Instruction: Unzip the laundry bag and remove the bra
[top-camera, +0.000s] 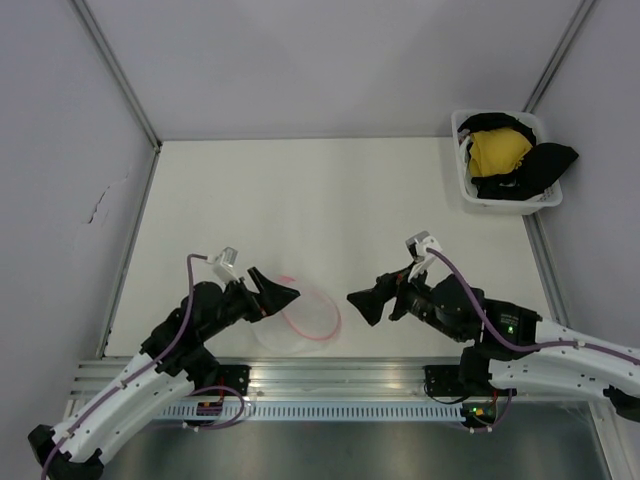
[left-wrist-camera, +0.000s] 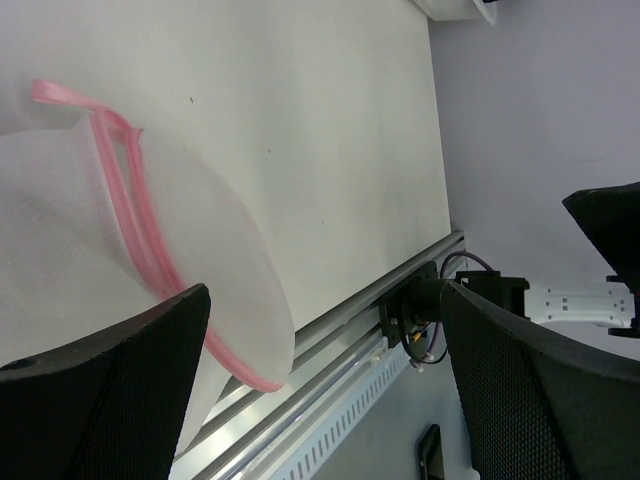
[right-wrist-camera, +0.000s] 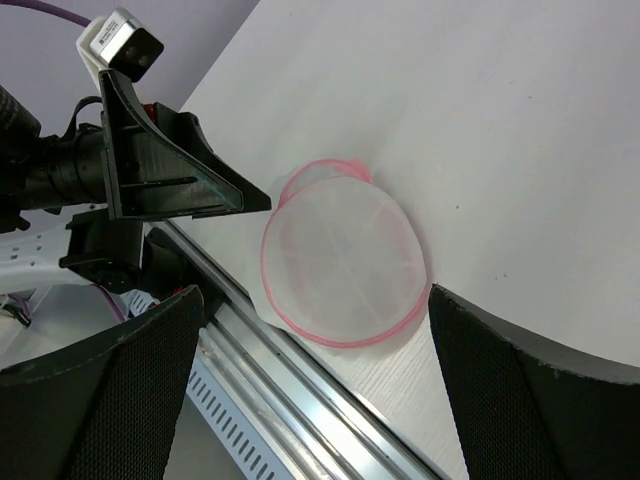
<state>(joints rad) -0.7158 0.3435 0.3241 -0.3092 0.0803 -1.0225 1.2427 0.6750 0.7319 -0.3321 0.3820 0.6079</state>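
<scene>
From where I stand the laundry bag (top-camera: 308, 322) lies flat on the table (top-camera: 300, 190) close to its near edge, in the gap between the two arms but not midway; it sits right at the tips of the left gripper (top-camera: 283, 293) (whether they touch the mesh I cannot tell), whose fingers are spread wide with nothing between them; the right gripper (top-camera: 362, 300), likewise spread and empty, hangs apart from it on the other side; so the left arm is plainly the nearer. The pouch is round, with no long axis to speak of; what counts is the pink zipper trim (left-wrist-camera: 148, 245) around its rim, and a small pink tab (left-wrist-camera: 55, 93) juts from the far part of that rim, on the side toward the left jaws. The bag looks limp and I see no yellow through it; the bra (top-camera: 500, 150) lies well apart in the white basket (top-camera: 512, 206) at the far right corner, against a black garment (top-camera: 552, 165); to my eye the removal looks already done.
</scene>
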